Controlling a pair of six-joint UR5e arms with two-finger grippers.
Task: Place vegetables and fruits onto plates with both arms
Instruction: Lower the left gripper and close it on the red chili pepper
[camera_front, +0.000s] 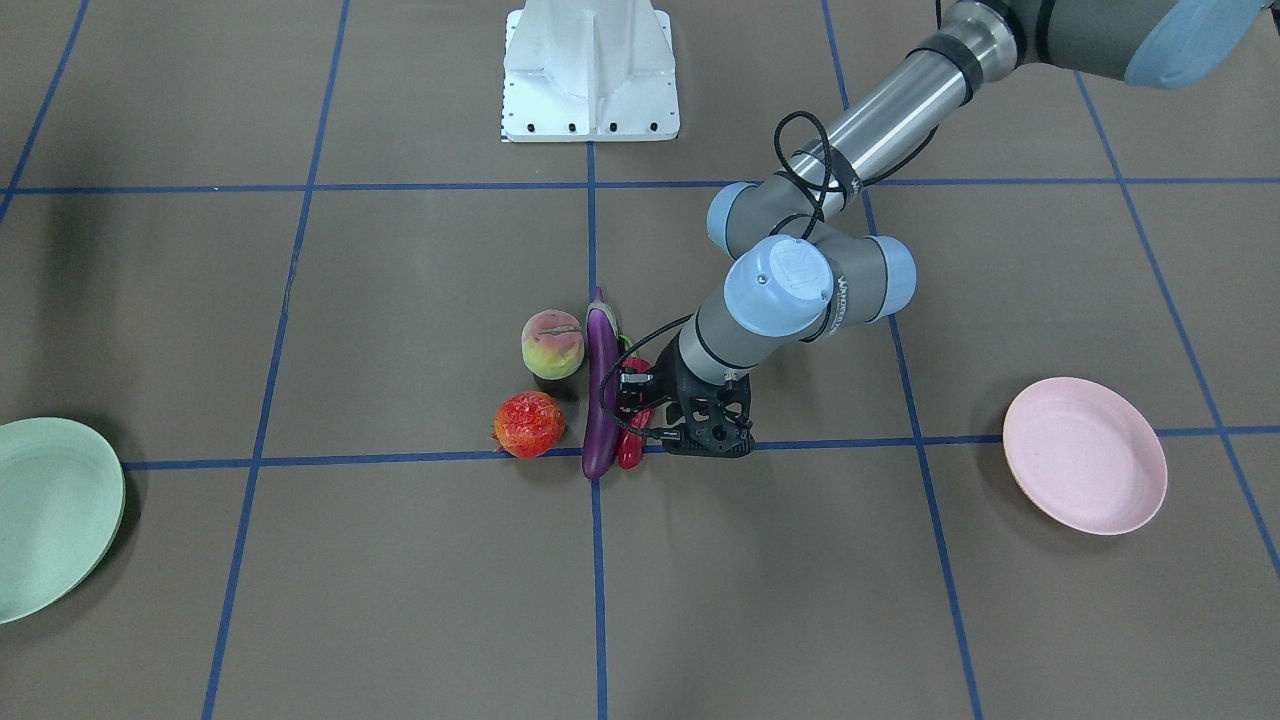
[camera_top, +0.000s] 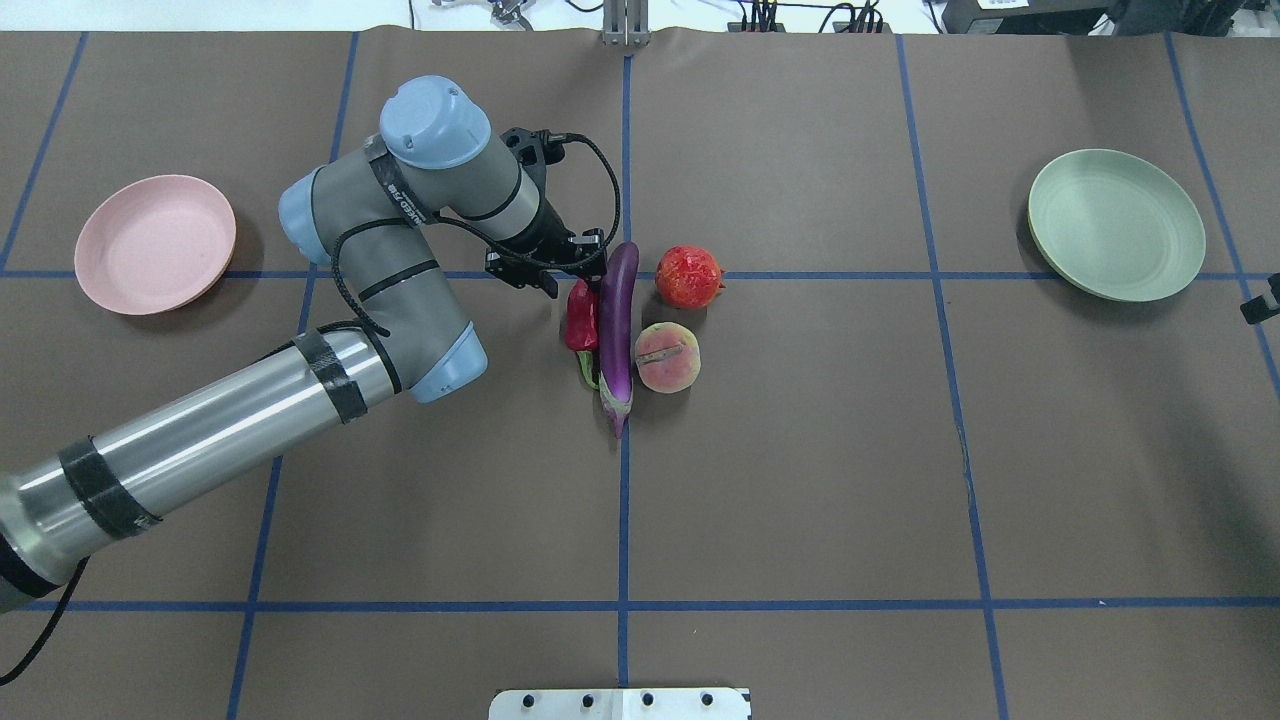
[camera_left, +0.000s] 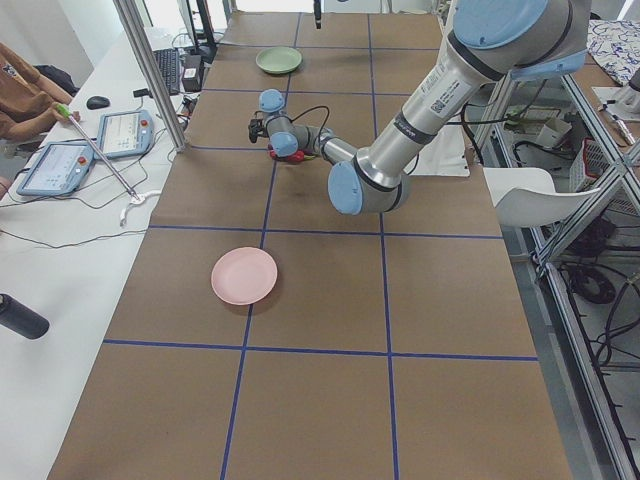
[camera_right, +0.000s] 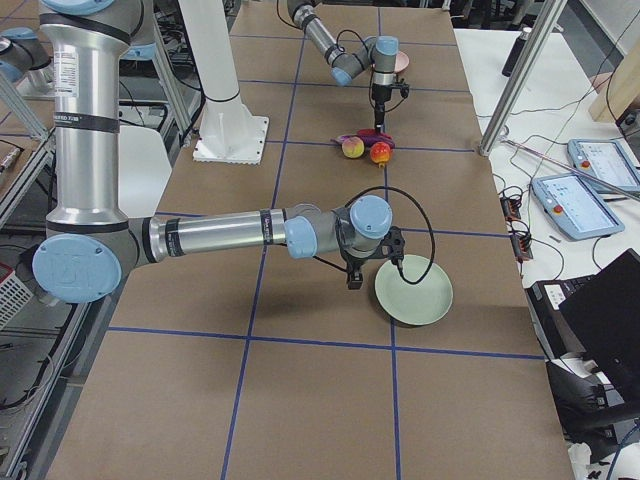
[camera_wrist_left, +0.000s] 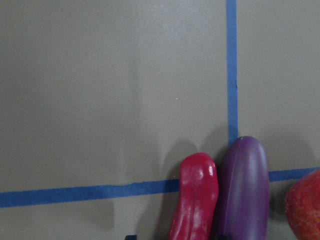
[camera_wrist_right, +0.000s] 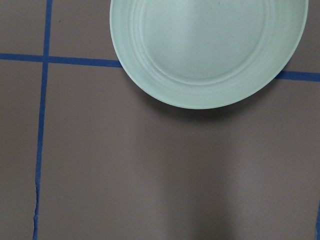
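Note:
The purple eggplant (camera_top: 618, 330) lies mid-table along a blue tape line. The red chili pepper (camera_top: 581, 320) lies against its left side. To the eggplant's right sit the peach (camera_top: 667, 357) and the bumpy orange-red fruit (camera_top: 689, 277). My left gripper (camera_top: 580, 288) is low over the chili's far end. In the left wrist view its open fingertips straddle the chili (camera_wrist_left: 196, 205). The pink plate (camera_top: 155, 243) at far left and the green plate (camera_top: 1116, 223) at far right hold nothing. My right gripper (camera_right: 352, 280) hovers beside the green plate (camera_wrist_right: 210, 50). It is open.
The white robot base (camera_top: 620, 703) stands at the near table edge. In the left side view an operators' desk holds tablets (camera_left: 125, 130), and a person's sleeve (camera_left: 25, 90) shows there. Metal frame posts (camera_left: 150, 70) stand along the table's side.

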